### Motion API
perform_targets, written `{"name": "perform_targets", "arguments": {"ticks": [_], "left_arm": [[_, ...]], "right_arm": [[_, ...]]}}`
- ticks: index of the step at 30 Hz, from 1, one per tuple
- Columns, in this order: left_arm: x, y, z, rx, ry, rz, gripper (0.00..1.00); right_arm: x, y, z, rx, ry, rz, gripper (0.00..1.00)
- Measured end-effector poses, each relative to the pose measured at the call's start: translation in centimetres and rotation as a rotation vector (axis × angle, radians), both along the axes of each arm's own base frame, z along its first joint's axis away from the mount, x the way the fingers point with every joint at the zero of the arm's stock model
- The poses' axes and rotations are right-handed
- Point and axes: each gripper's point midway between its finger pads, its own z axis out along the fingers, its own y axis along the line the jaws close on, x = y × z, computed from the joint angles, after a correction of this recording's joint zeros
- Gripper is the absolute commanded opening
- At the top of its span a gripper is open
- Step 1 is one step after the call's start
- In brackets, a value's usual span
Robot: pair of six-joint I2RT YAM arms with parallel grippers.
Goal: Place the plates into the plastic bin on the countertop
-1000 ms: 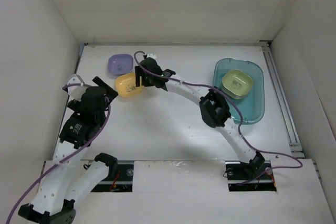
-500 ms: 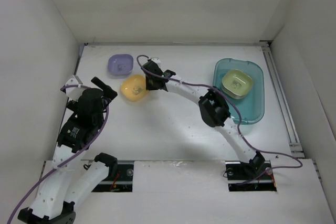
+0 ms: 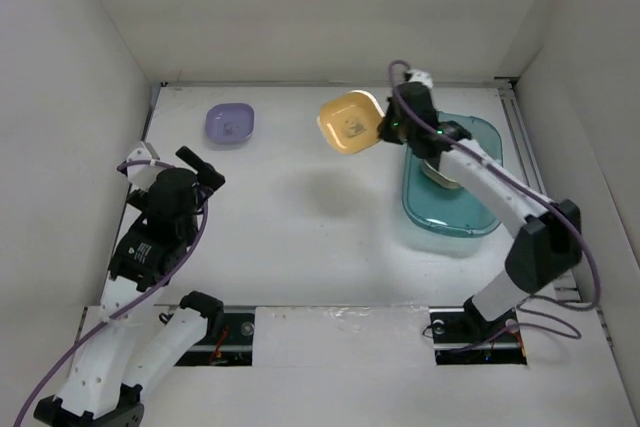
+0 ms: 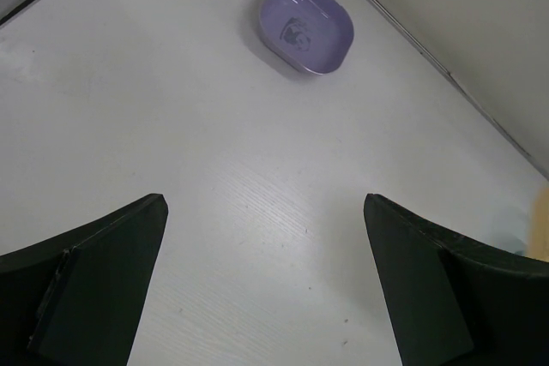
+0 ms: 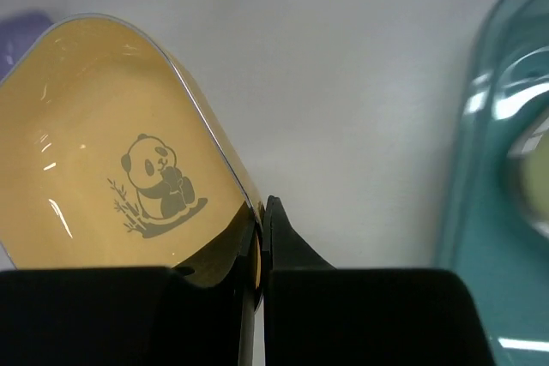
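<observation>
My right gripper [image 3: 383, 127] is shut on the rim of a yellow-orange plate [image 3: 349, 123], held in the air just left of the plastic bin [image 3: 480, 217]. In the right wrist view the jaws [image 5: 262, 212] pinch the wall of this plate [image 5: 129, 160], which has a panda print; the teal bin [image 5: 480, 169] is at the right edge. A pale plate [image 3: 433, 171] in the bin is mostly hidden by the right arm. A purple plate [image 3: 230, 124] lies at the back left of the countertop [image 3: 300, 237]. My left gripper [image 3: 200, 169] hangs open and empty, with the purple plate [image 4: 306, 25] well ahead of it.
White walls close in the countertop on the left, back and right. A metal rail [image 3: 535, 187] runs along the right side behind the bin. The right arm's forearm crosses over the bin.
The right gripper shut on the yellow-orange plate at the left-centre, lifted it and carried it right, up to the bin's left edge. The left arm stayed nearly still.
</observation>
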Motion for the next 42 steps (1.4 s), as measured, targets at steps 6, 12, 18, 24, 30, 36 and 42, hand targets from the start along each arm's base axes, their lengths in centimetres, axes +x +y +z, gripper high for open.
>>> {"name": "perform_targets", "arguments": {"ticks": [6, 12, 18, 24, 30, 36, 42], "left_arm": [[1.2, -1.3, -0.7, -0.004, 0.032, -0.050, 1.00], [4.9, -4.1, -3.1, -0.021, 0.163, -0.094, 1.00], [11.5, -6.2, -3.0, -0.078, 0.195, -0.076, 1.00], [17.3, -3.4, -4.0, -0.156, 0.206, 0.008, 1.00], [20.2, -1.0, -7.3, -0.168, 0.262, 0.072, 1.00], [24.1, 0.9, -9.8, -0.185, 0.293, 0.092, 1.00], [26.7, 3.0, -14.0, -0.194, 0.369, 0.117, 0.98]], "right_arm": [[1.4, -15.3, 5.0, -0.033, -0.134, -0.249, 0.00], [-3.0, -24.3, -2.4, -0.102, 0.031, -0.419, 0.00], [-5.9, -27.5, -5.7, -0.044, 0.074, -0.540, 0.00], [-5.7, -29.2, -5.4, 0.033, 0.035, -0.656, 0.00], [-5.2, -29.4, -5.7, 0.122, 0.024, -0.752, 0.00], [-4.3, -29.0, -8.8, 0.155, 0.122, -0.783, 0.98], [-4.6, -27.3, -5.7, 0.150, 0.045, -0.742, 1.00]]}}
